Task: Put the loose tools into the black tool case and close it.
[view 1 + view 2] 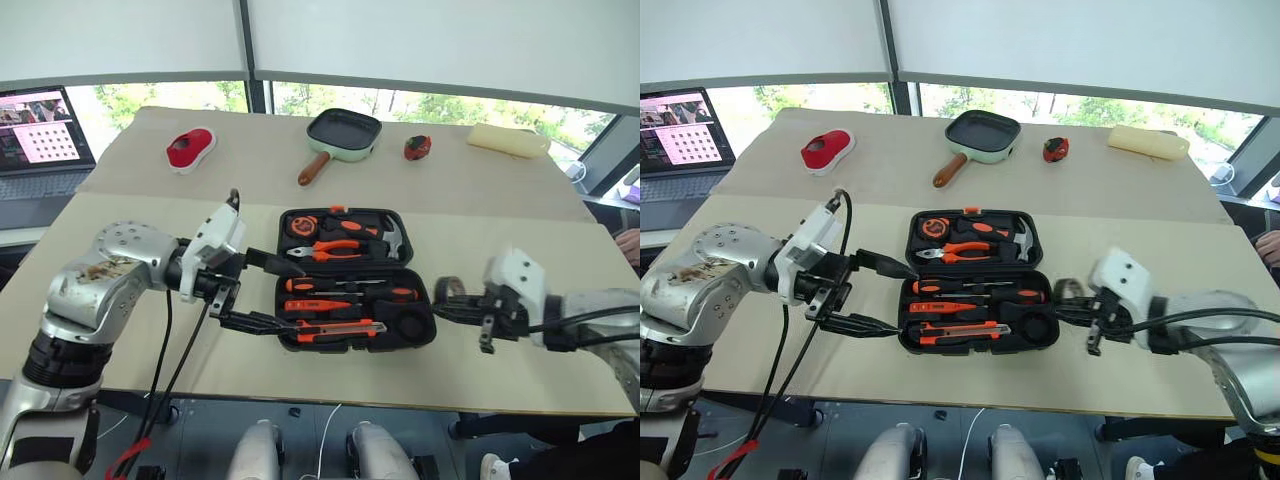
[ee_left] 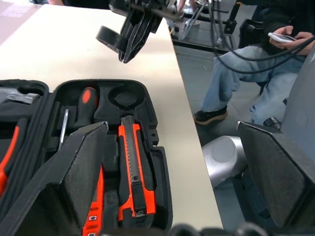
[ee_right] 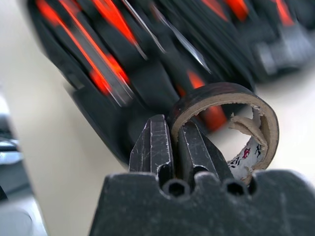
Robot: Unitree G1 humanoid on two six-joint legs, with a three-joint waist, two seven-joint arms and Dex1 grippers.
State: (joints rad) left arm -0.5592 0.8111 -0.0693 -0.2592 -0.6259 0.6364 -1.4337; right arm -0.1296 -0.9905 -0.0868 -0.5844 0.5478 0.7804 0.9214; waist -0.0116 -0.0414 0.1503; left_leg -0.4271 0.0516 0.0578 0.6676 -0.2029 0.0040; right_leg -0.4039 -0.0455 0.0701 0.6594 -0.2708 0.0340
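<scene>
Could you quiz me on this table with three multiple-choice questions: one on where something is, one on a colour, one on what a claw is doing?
1. Where is the pan?
A. Beyond the case
B. Inside the case
C. On the laptop

2. What colour is the pan's rim?
A. Red
B. Green
C. Black

3. What is the right claw doing?
A. Hanging open
B. Gripping a hammer
C. Pinching the tape roll

Answers: 1 A, it sits farther back on the table; 2 B, pale green edge; 3 C, its fingers clamp the roll's wall.
</scene>
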